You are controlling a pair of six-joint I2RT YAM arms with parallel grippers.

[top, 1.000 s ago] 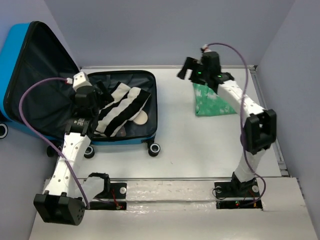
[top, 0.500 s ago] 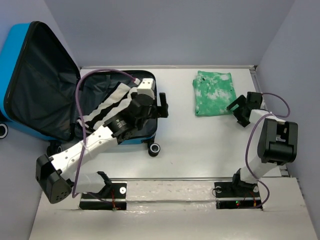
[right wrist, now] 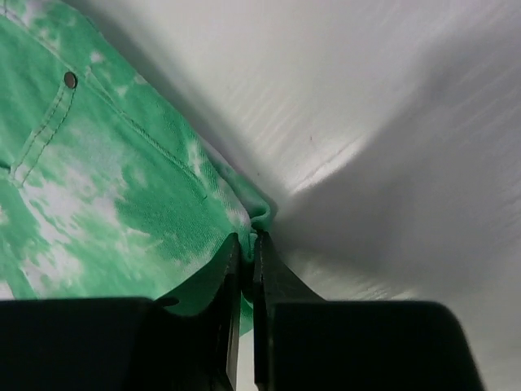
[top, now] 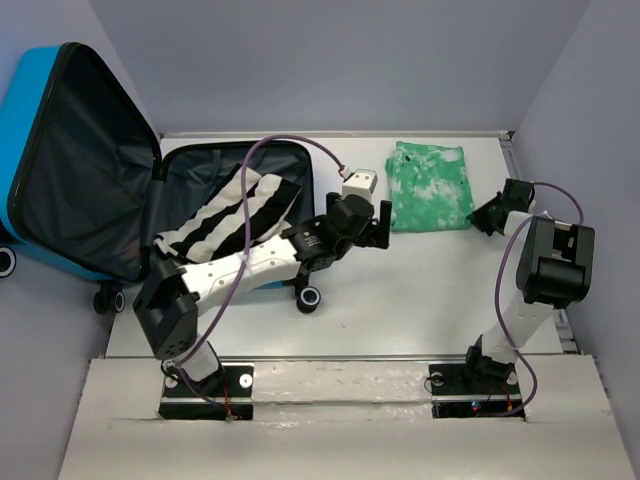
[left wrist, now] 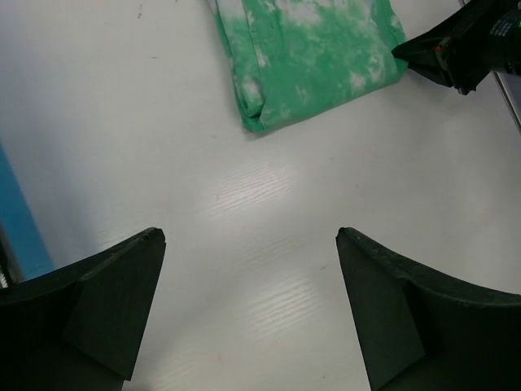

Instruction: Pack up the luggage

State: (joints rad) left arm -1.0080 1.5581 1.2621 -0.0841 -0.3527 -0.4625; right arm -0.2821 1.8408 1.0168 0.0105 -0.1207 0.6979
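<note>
The luggage (top: 85, 170) is found open along the left edge of the worktop (top: 400, 300), its lid propped up past the far-left corner and a striped garment (top: 230, 215) laid in the lower shell. A green garment (top: 430, 190) is left folded near the far-right corner, not yet packed.

The left gripper (top: 378, 222) is held with its fingers spread wide and empty, near the garment's left side but short of it. The right gripper (right wrist: 242, 240) is set low at the garment's right hem with its jaws pressed almost together; whether any cloth is caught between them cannot be told.

Several failures can be expected from here:
- If only a thin hem is nipped, the cloth could be pulled free, or the fold could be shaken open when lifted from one side.
- A clash between the two grippers could be caused by both closing in on so small a bundle.
- The luggage could be nudged or rolled on its wheels, since the left arm is stretched across its right rim.
- The garment could be dragged along the worktop and snagged on that rim
</note>
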